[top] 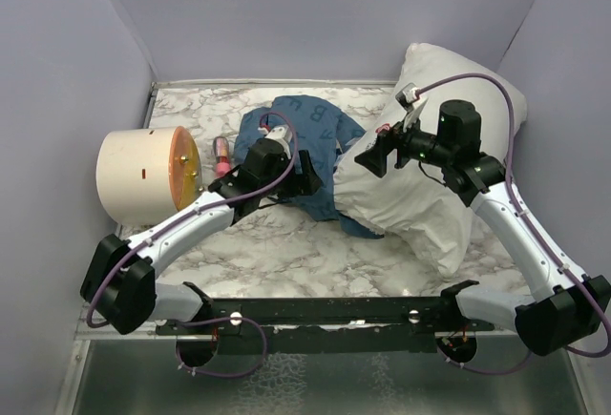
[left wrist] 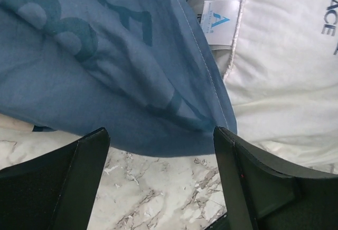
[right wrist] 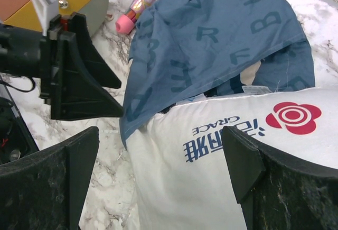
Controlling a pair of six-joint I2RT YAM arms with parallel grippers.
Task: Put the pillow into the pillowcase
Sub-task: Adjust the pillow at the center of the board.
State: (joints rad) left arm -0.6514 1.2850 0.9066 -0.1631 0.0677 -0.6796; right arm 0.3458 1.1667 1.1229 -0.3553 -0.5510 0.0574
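Note:
The white pillow [top: 434, 200] lies at the right of the marble table, leaning on the right wall. Its red logo [right wrist: 293, 117] and dark text show in the right wrist view. The blue pillowcase [top: 310, 143] lies crumpled at the middle, draped against the pillow's left end, which sits at its mouth. My left gripper [top: 304, 178] is open and empty, just short of the pillowcase's hem [left wrist: 158, 135], jaws wide above bare marble [left wrist: 161, 190]. My right gripper [top: 382, 155] is open and empty, hovering over the pillow's left end [right wrist: 174, 177].
A cream cylinder with an orange face [top: 148, 175] lies on its side at the left. A small pink and red tube [top: 221, 155] lies between it and the pillowcase. Grey walls close in the table at left, back and right.

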